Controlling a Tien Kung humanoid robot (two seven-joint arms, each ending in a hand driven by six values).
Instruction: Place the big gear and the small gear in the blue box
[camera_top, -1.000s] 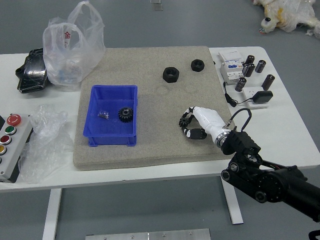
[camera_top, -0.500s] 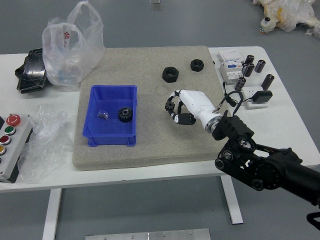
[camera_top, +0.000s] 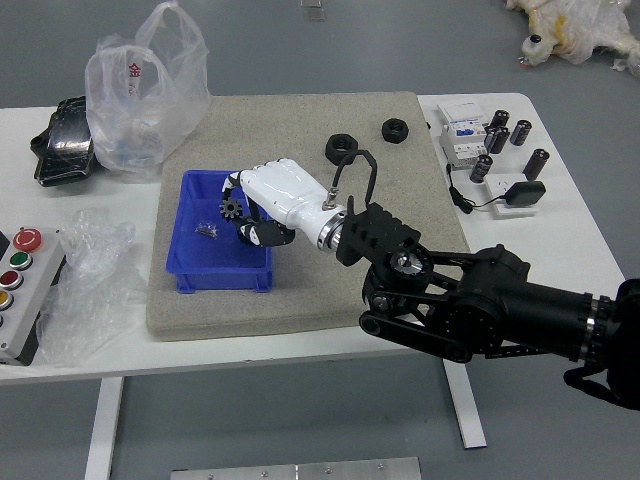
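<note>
Evidently for release inside the blue box (camera_top: 218, 276), the small gear (camera_top: 231, 210) is pinched between the fingertips of the right robot hand (camera_top: 278, 194) above the box's interior, while the big gear (camera_top: 243, 235), mostly hidden by the fingers, is already contained within.

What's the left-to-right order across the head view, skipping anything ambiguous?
Button panel → white plastic bag → blue box → nearer black ring → farther black ring → white device → black adapter.
</note>
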